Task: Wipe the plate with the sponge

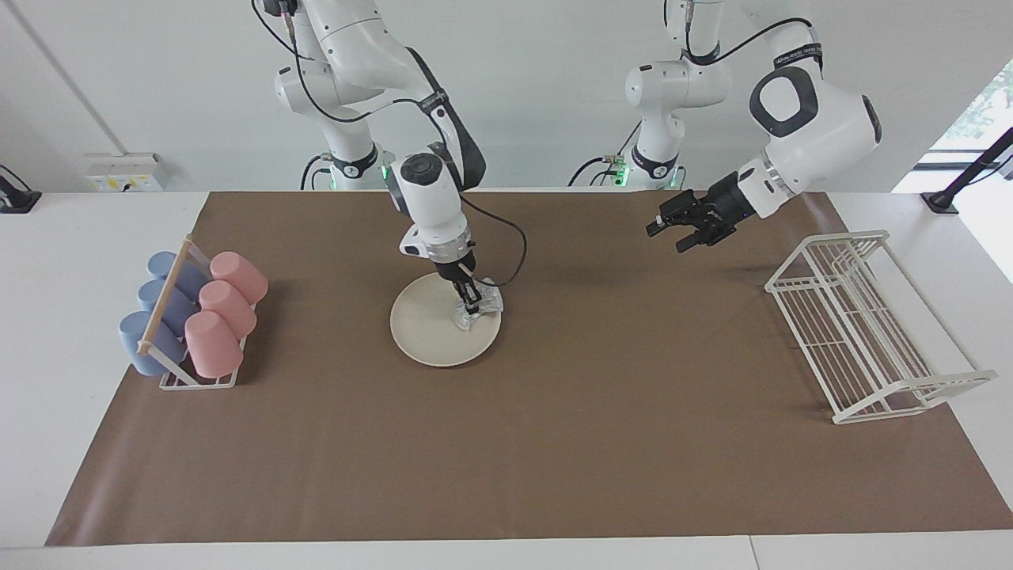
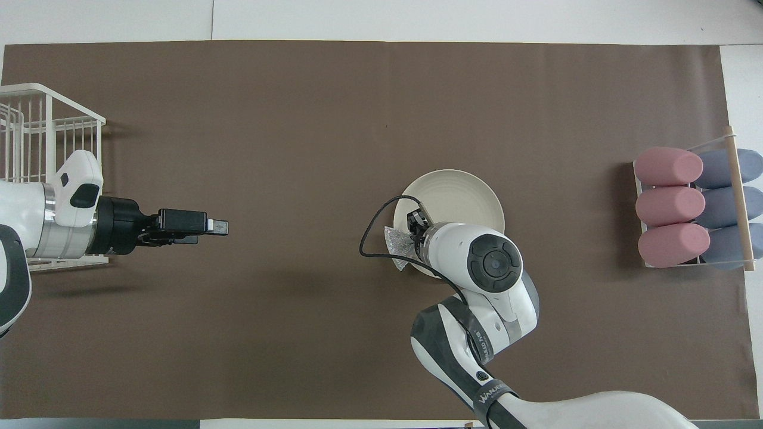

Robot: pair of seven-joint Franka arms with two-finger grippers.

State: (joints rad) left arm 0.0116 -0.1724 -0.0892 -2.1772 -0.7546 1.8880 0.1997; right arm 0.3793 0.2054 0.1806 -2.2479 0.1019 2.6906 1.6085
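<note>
Plate (image 1: pixel 435 332): you see a round, flat, cream disc on the brown mat (image 1: pixel 554 443), about midway along it, nearer the robots' edge.
Sponge (image 1: pixel 484 305): crinkled silvery mesh on the plate's rim; partly hidden.
Right gripper (image 1: pixel 472 305): jaws clamped on the sponge.
Left gripper (image 1: pixel 682 229): hangs over the mat beside the white wire rack (image 1: pixel 863 332); its jaws stand open.
Writing: arm label unreadable.
Cups (image 1: pixel 218 317): pink and blue, racked.
</note>
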